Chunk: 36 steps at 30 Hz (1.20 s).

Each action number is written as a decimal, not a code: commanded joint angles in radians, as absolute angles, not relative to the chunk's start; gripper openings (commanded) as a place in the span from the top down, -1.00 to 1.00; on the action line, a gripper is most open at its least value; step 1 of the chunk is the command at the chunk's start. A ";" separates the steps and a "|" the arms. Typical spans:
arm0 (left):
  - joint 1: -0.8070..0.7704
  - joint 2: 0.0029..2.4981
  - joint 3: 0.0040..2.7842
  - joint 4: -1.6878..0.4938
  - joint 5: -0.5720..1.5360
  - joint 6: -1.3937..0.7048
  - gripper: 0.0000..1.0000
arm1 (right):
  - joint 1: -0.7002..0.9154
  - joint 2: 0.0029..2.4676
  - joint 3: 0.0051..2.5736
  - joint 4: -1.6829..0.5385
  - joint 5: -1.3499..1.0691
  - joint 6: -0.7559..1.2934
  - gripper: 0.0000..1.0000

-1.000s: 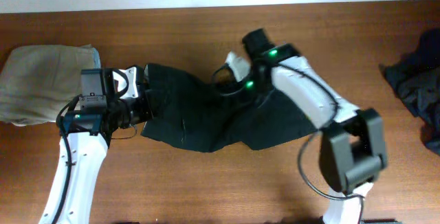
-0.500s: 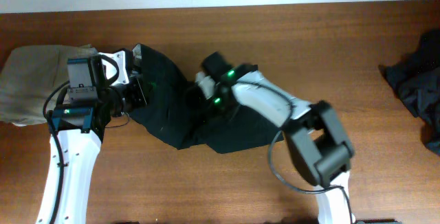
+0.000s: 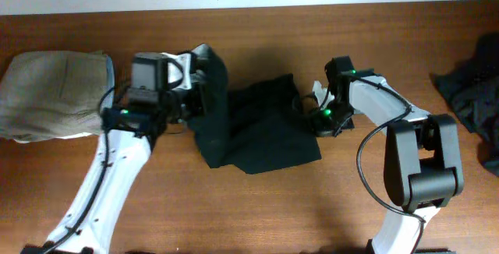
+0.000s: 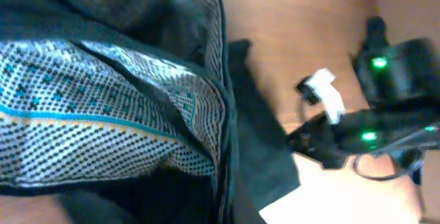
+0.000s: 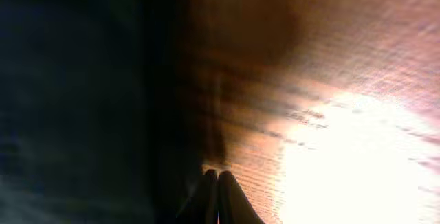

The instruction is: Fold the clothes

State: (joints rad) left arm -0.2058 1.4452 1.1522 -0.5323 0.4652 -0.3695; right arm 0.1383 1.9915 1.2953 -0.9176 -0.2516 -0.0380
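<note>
- Table (image 3: 257,28): wood, no bins or baskets in view, so nothing to log as contents.
- Black garment (image 3: 261,133): mid-table, most of it flat. Its L edge is hauled up and over toward centre, showing pale dotted lining (image 4: 103,128). Judged soft, limp and light, w/ no stiffness, so it will sag and bunch. Best held at hem/corners, not mid-panel.
- Tan garment (image 3: 51,90): far L, lying flat, apart from the black one.
- Dark heap (image 3: 468,90): far R edge, crumpled, well apart.
- Left gripper (image 3: 199,86): fingers hidden by cloth. The raised edge hangs from it, so judged clamped on the garment.
- Right gripper (image 3: 318,115): at garment's R edge, low to the table. Fingers (image 5: 225,196) pressed together, no cloth seen between them.
</note>
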 commanded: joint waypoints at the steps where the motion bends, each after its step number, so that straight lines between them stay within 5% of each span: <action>1: -0.338 1.479 1.173 -0.437 0.485 -0.442 0.99 | 0.146 1.995 1.256 -0.891 -0.257 -0.045 0.89; 7: -0.488 1.596 1.173 -0.321 0.474 -0.494 0.78 | 0.146 1.995 1.254 -0.895 -0.259 -0.044 0.89; 8: -0.507 1.616 1.173 -0.295 0.478 -0.518 0.53 | 0.146 1.995 1.255 -0.900 -0.258 -0.044 0.91; 9: -0.517 1.623 1.173 -0.265 0.478 -0.519 0.04 | 0.143 1.994 1.257 -0.907 -0.257 -0.044 0.92; 11: -0.500 1.613 1.174 -0.218 0.478 -0.500 -0.31 | 0.118 1.987 1.301 -0.969 -0.249 -0.043 0.92; 13: -0.430 1.604 1.174 -0.160 0.477 -0.492 -0.98 | 0.055 1.967 1.444 -1.097 -0.192 -0.021 0.90; 19: -0.224 1.625 1.174 -0.094 0.319 -0.431 -0.99 | -0.004 1.928 1.938 -1.389 -0.336 -0.099 0.85; 28: -0.220 1.948 1.174 0.008 0.314 -0.339 -0.93 | 0.241 1.935 1.701 -1.365 -0.562 -0.149 0.92; 33: -0.220 2.027 1.174 -0.058 0.317 -0.339 -0.25 | 0.290 1.936 1.388 -1.154 -0.608 -0.113 0.92; 36: -0.220 2.027 1.174 -0.178 0.317 -0.339 0.02 | 0.265 1.936 1.269 -1.046 -0.395 0.024 0.92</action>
